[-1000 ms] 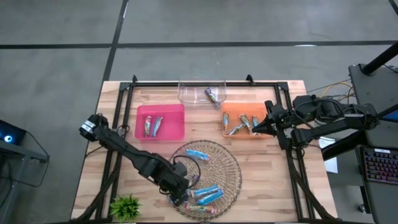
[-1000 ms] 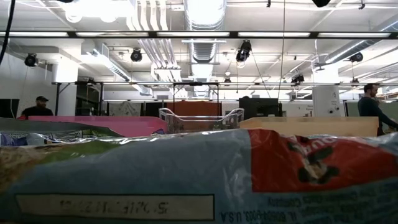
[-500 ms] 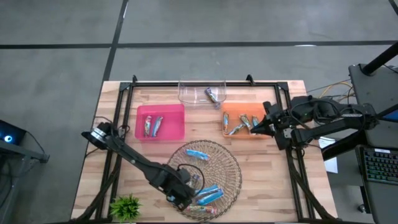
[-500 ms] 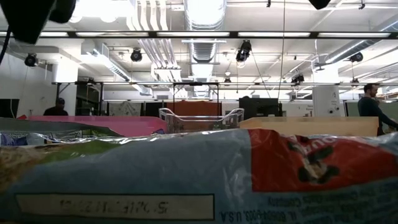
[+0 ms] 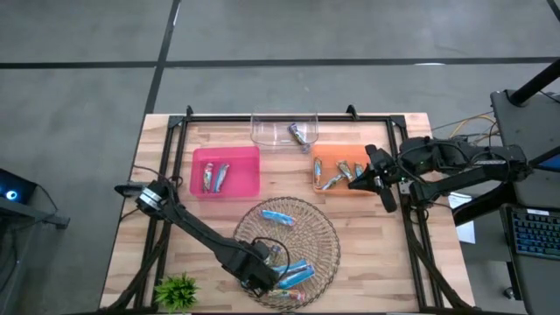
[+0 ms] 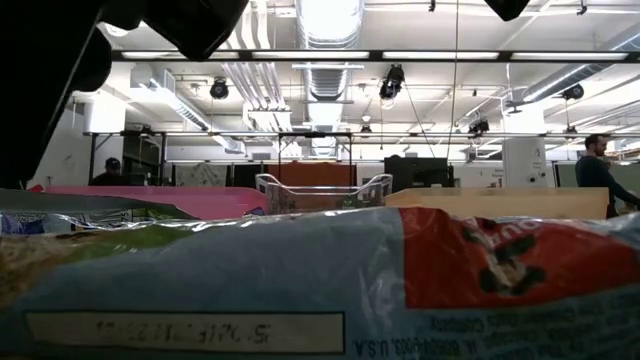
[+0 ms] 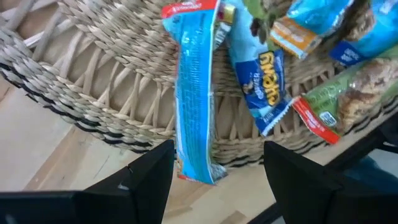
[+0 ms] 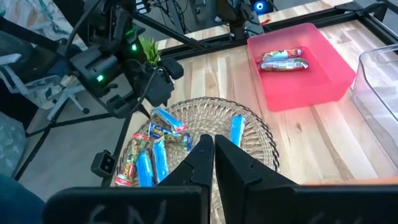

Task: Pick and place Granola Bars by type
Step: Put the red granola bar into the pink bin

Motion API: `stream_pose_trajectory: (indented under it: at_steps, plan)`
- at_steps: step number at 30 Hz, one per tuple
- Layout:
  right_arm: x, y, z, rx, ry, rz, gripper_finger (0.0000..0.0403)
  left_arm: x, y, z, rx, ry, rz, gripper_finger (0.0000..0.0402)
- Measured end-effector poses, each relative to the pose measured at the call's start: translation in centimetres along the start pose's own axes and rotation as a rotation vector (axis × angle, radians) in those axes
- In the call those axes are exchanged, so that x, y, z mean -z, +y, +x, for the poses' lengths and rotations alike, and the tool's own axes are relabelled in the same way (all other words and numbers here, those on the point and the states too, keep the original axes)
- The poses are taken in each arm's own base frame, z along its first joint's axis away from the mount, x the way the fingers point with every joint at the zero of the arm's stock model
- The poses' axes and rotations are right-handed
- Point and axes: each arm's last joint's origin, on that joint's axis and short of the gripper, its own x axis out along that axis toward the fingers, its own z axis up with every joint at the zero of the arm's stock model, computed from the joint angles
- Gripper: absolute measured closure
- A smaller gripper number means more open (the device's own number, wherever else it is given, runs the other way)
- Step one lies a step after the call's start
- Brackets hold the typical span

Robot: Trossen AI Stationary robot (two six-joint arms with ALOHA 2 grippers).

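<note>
The left tool [image 5: 267,278], at lower centre of the high view, hangs with its fingers [image 7: 152,177] spread wide over the near rim of the wicker basket [image 5: 325,229], grasping nothing; a blue granola bar [image 7: 194,93] lies between them. More granola bars [image 5: 293,273] sit in the basket. The right tool [image 5: 357,180], clenched and empty, is at the right edge of the orange tray [image 5: 317,179], which holds bars. The pink tray [image 5: 199,158] and the clear tray [image 5: 262,131] on the desk [image 5: 367,245] hold others.
</note>
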Motion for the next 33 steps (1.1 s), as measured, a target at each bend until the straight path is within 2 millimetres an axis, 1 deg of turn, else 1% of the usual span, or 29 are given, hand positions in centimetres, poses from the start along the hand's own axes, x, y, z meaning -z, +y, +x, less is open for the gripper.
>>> stream_pose_trajectory:
  at_steps: [8,11,18,24,33]
  plan:
    - [0.0,0.0,0.0,0.0,0.001,0.0,0.0394,0.1,0.9,1.2,-0.052,0.0,-0.016,0.0173]
    - [0.0,0.0,0.0,0.0,0.001,0.0,0.0394,0.1,1.1,1.6,-0.058,0.002,0.005,0.0173]
    - [0.0,0.0,0.0,0.0,0.001,0.0,0.0394,-0.1,0.5,1.9,0.013,-0.014,0.045,0.0173]
    - [0.0,0.0,0.0,0.0,0.001,-0.001,0.0394,0.0,1.1,2.8,-0.012,0.004,0.036,0.0173]
    - [0.0,0.0,0.0,0.0,0.0,-0.003,0.0394,0.0,1.3,3.1,-0.017,0.007,0.051,0.0173]
